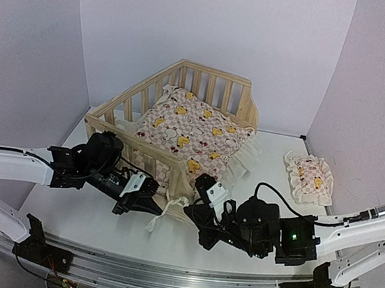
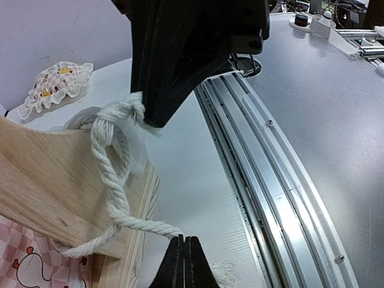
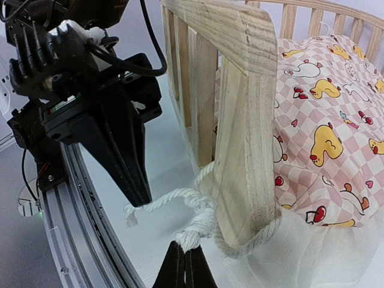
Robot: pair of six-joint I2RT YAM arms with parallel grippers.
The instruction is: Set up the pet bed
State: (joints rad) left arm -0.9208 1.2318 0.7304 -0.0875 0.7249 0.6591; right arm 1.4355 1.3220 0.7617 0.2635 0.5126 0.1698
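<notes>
The pet bed [image 1: 187, 70] is a light-wood slatted frame with a pink duck-print cushion [image 1: 194, 134] lying inside. A white rope [image 3: 204, 216] loops round the foot of its near corner post [image 3: 246, 150] and is knotted beside it. My left gripper [image 2: 185, 240] is shut on one strand of the rope [image 2: 111, 174] close to its frayed end. My right gripper [image 3: 186, 247] is shut on the knotted bunch of rope just below the post. In the top view both grippers, left [image 1: 158, 210] and right [image 1: 190, 212], meet at that front corner.
A small matching pillow [image 1: 308, 176] lies on the table to the right of the bed. The aluminium base rail [image 1: 176, 279] runs along the near edge, in front of both grippers. White walls enclose the table on the left, back and right.
</notes>
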